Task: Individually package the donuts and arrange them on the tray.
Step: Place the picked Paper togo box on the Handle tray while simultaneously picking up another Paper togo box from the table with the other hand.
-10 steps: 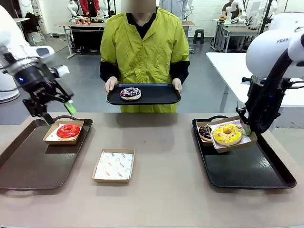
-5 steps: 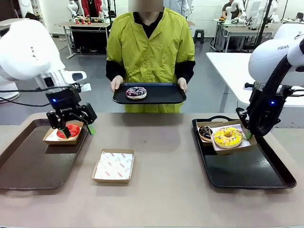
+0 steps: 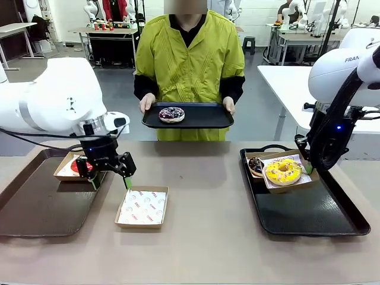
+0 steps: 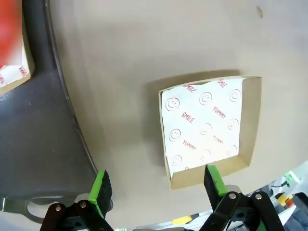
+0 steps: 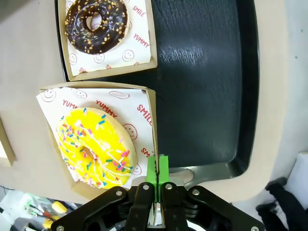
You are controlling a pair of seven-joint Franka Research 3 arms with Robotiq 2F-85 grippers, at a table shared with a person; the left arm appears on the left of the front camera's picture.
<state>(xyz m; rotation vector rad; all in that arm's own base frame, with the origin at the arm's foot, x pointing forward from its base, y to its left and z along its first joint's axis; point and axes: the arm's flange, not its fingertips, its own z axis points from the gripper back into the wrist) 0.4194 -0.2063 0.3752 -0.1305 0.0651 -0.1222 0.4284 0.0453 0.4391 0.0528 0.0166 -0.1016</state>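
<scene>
My left gripper (image 3: 110, 180) hangs open above the table, between the red donut (image 3: 75, 167) in its cardboard box and an empty paper-lined box (image 3: 142, 206). In the left wrist view the empty box (image 4: 209, 127) lies just beyond the open gripper (image 4: 157, 185), near one green fingertip (image 4: 213, 179). My right gripper (image 3: 308, 167) is shut on the rim of the box with the yellow sprinkled donut (image 3: 282, 171), seen up close as the gripper (image 5: 157, 169) pinching cardboard beside the yellow donut (image 5: 94, 147). The chocolate donut (image 5: 96, 21) sits boxed beside it. The person holds a drizzled donut (image 3: 171, 114).
A dark tray (image 3: 35, 205) lies at the left, holding the red donut's box. Another dark tray (image 3: 314, 214) at the right carries the boxed chocolate donut. The person stands at the far side holding a third black tray (image 3: 202, 119) with both hands.
My left arm has swung right and down, from beside the red donut's box to near the empty box. The person has shifted the tray slightly right. The right gripper has stayed put.
</scene>
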